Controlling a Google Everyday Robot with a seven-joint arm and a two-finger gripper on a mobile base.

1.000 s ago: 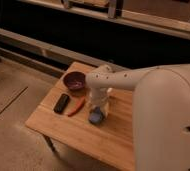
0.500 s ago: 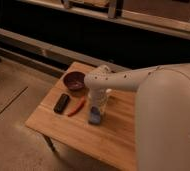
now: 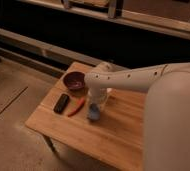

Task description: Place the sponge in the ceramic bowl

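The white sponge [image 3: 93, 116] lies on the wooden table [image 3: 118, 140], right of centre. My gripper [image 3: 95, 107] points straight down in front of it from the white arm that reaches in from the right, and it is shut in the air, well above the table. The sponge still rests on the tabletop. The dark maroon ceramic bowl [image 3: 74, 80] stands near the table's far left corner, a short way up and left of the gripper, with nothing visible inside it.
A black oblong bar [image 3: 61, 103] lies at the table's left side, and a slim red-orange piece [image 3: 77, 106] sits between it and the sponge. The table's left and front edges drop to a concrete floor. A dark ledge runs behind.
The gripper has risen a little and closed in the air. The arm has barely shifted otherwise, and the bowl, bar and red piece have stayed in place.
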